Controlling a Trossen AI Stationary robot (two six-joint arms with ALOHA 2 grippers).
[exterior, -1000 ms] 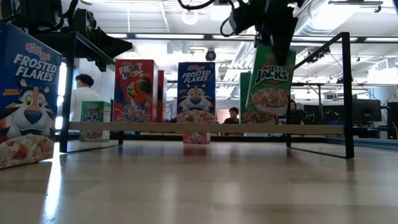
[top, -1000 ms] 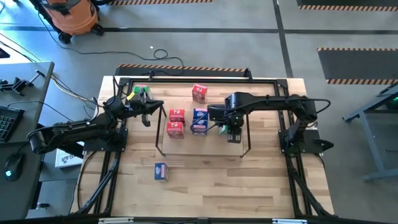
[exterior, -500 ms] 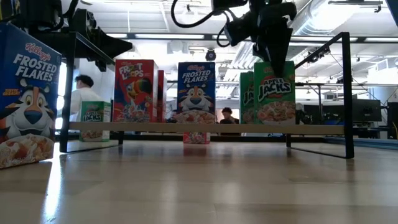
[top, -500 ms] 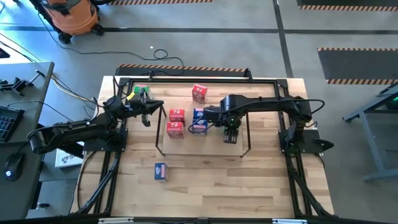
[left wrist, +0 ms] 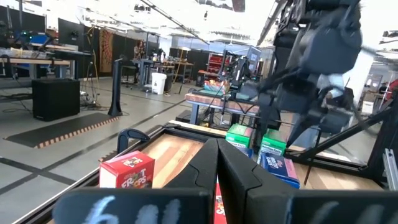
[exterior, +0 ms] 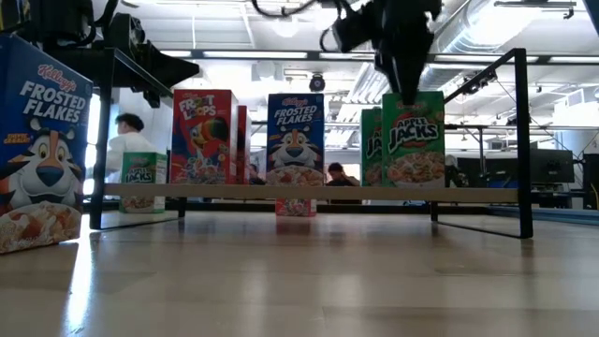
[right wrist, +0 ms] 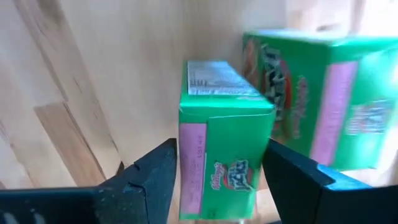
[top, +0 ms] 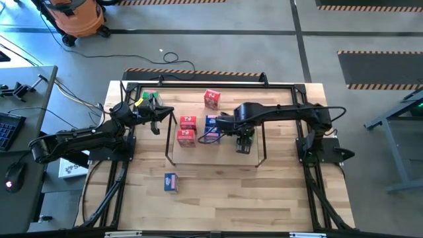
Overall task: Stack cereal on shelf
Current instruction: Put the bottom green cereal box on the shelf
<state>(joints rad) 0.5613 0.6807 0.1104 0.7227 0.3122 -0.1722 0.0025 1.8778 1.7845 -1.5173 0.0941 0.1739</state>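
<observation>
A: Where was the green Apple Jacks box [exterior: 413,139] found at that moment?

B: It was seen upright on the shelf [exterior: 309,192], at the right end of the row, just beside a second green box [right wrist: 326,93] and apart from the blue Frosted Flakes box [exterior: 296,138] and the red Froot Loops box [exterior: 201,137]. The right gripper [right wrist: 219,163] was placed directly above it. Its fingers [right wrist: 152,171] were spread on both sides of the box top, and a narrow gap to the cardboard was visible on each side, so nothing was pinched.

A: And the left gripper [left wrist: 217,163]?

B: It was held pressed together and empty at the left rear part of the table [top: 225,198], near another small green box [top: 149,98].

A: How should such a box be judged for handling?

B: It was judged as light, thin cardboard, stiff at the edges but easily dented on the broad faces, and easily tipped. A hold near the top, across the two narrow sides, was considered best. One blue box [top: 171,182] was standing alone at the front of the table.
</observation>
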